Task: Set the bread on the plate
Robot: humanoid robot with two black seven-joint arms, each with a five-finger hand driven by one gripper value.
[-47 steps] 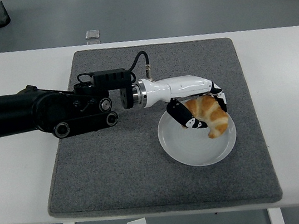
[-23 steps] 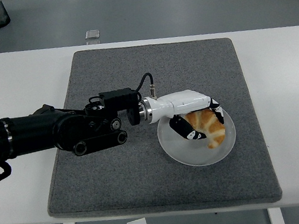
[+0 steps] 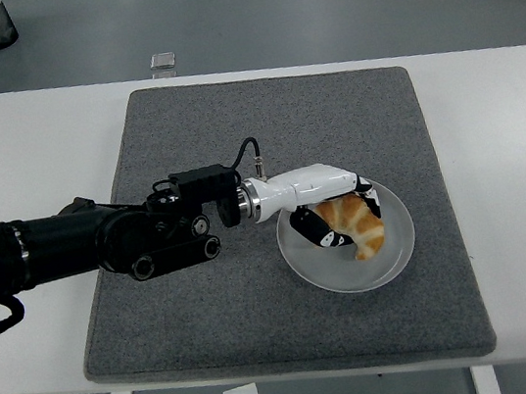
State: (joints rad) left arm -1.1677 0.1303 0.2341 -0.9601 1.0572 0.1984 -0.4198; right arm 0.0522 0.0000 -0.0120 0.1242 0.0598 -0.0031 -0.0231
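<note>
Resting on white plate (image 3: 354,273), croissant (image 3: 356,222), left robot hand (image 3: 329,209) gripping it

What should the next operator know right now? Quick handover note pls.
Left robot hand: over the plate, fingers closed on the croissant.
Right arm: not in view.
Croissant: inside the white plate, low over its surface; contact cannot be confirmed from this view. Plate sits on the grey mat, right of centre.
Done: bread carried to the plate.
Left: open the fingers, withdraw the arm to the left without dragging the croissant off.
</note>
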